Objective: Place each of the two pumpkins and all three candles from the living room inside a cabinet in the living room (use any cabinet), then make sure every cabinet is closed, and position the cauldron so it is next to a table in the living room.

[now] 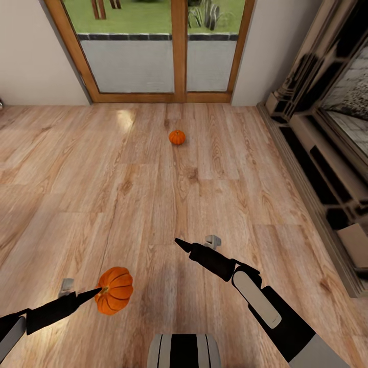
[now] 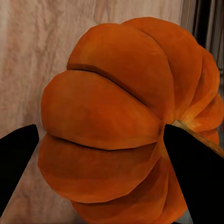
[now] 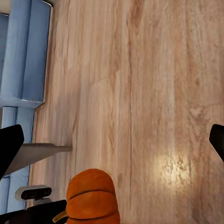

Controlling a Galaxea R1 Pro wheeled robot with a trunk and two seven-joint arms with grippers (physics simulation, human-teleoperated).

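Gripping a ribbed orange pumpkin [image 1: 114, 290] at about 7 o'clock in the head view, the left gripper [image 1: 102, 292] holds it clear above the wooden floor [image 1: 128, 194]. In the left wrist view the same pumpkin [image 2: 126, 121] bulges between the two black fingers [image 2: 191, 172], one on each flank, with its stem end turned toward the finger beside it; the jaws stand closed against its sides. In the head view the pumpkin sits at the very tip of the left arm, just past the pointed fingertip, its stem facing back toward the gripper.

A second, smaller-looking pumpkin [image 1: 177, 137] rests on the floor at about 1 o'clock from the held one's position, well apart from both arms, upright with its stem up.

The right gripper [image 1: 191, 249] reaches out near the middle of the head view, at roughly 2 o'clock from the held pumpkin, its black fingers pointing toward 10 o'clock. In the right wrist view its two fingertips [image 3: 10, 144] sit at opposite edges with bare floor between them, so the jaws stand spread and hold nothing; the held pumpkin [image 3: 91, 196] and the left gripper's finger beside it appear there too, next to a blue sofa [image 3: 23, 56].

At 12 o'clock a wood-framed glass door [image 1: 174, 48] looks onto grass. Along the 3 o'clock side runs the ornate grey-beige fireplace surround [image 1: 317, 153].
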